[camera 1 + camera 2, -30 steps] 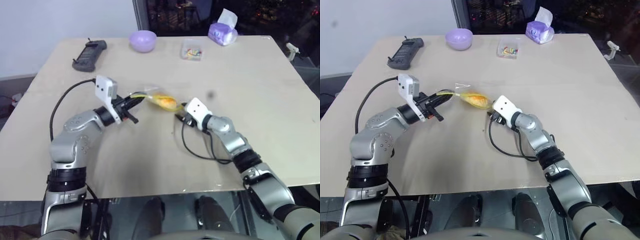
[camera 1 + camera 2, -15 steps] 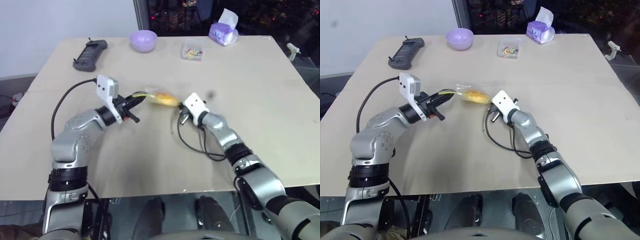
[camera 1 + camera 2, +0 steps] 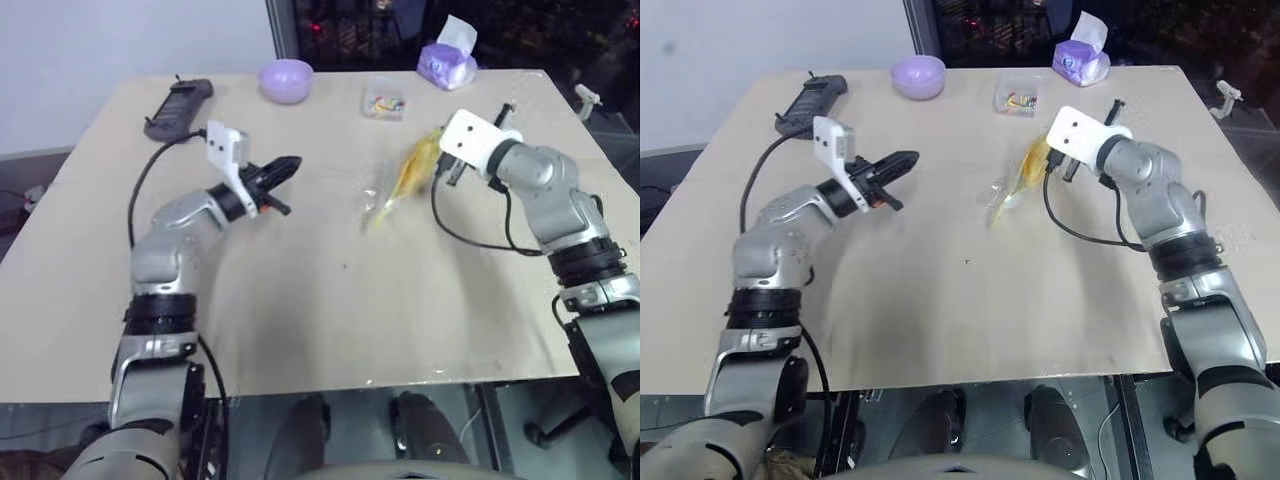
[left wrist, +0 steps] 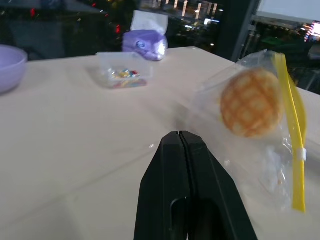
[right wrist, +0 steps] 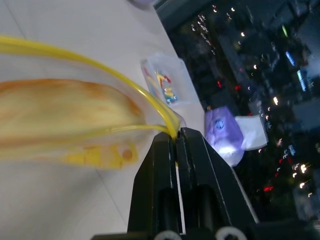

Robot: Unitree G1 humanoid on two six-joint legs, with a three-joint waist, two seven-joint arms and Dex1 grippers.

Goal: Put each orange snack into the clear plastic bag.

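The clear plastic bag (image 3: 398, 187) hangs tilted above the table at centre right, its lower corner near the tabletop. The orange snack (image 4: 250, 102), a bun with a grid pattern, sits inside it. My right gripper (image 3: 437, 168) is raised and shut on the bag's yellow seal strip (image 5: 150, 107) at its upper end. The right wrist view shows the snack (image 5: 60, 112) through the plastic, just past the fingertips. My left gripper (image 3: 290, 162) is shut on nothing, held level over the table to the left of the bag and apart from it.
Along the far edge of the table (image 3: 300, 300) stand a black handheld device (image 3: 178, 108), a small purple bowl (image 3: 286, 80), a small clear box of colourful bits (image 3: 384, 101) and a purple tissue pack (image 3: 446, 65). Cables trail from both wrists.
My right gripper closed on the bag and swung it up and to the right, away from the left gripper. The bag is no longer at the left fingertips. The left hand moved slightly forward.
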